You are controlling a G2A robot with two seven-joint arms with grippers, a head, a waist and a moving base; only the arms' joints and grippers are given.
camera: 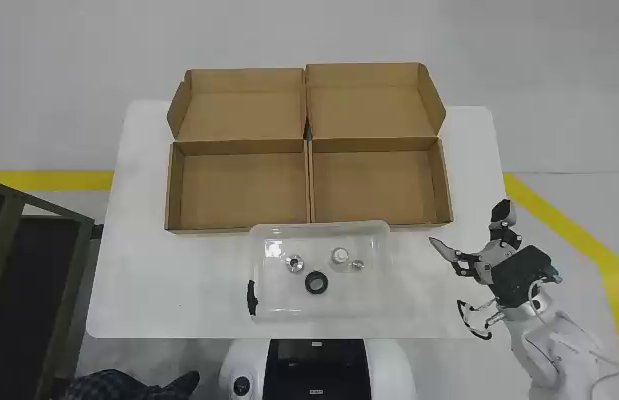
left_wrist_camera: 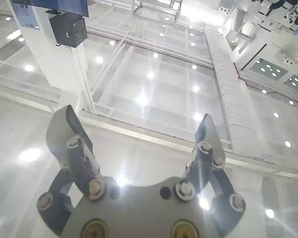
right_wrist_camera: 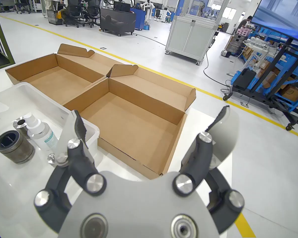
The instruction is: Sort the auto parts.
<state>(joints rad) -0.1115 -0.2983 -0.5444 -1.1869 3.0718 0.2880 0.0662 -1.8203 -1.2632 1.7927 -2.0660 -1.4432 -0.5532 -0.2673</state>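
Since every part lies in the clear tray [camera: 384, 232] and both cardboard boxes are bare, I judge that the sorting has not begun and the first pick is the step in hand. Of the parts, a small metal nut [right_wrist_camera: 51, 157] lies closest to my right gripper [right_wrist_camera: 151, 115]. A little pump bottle [right_wrist_camera: 39, 132] sits next to the nut. Past that are a dark ring-shaped sleeve [right_wrist_camera: 13, 146] and a shorter metal cylinder [right_wrist_camera: 19, 125] behind it. A black strip [camera: 252, 298] rests at the tray end farthest from those jaws.

My right jaws stand wide apart with nothing between them. They hang outside the tray, off its nearer end. One open box [right_wrist_camera: 134, 122] lies ahead of them, just past the tray's rim. The second box [right_wrist_camera: 54, 77] touches it on its left side.

My left gripper [left_wrist_camera: 136, 112] is also spread and empty. It is turned up toward the ceiling, facing away from the work.

The next move, as I judge it, belongs to the right arm. It needs to cross the rim, drop over one part and close on it. The nut is low and small and calls for a fine pinch. The sleeve is round and may roll, so I would grip it across its sides. With both boxes bare, I cannot tell which kind of part belongs in which.
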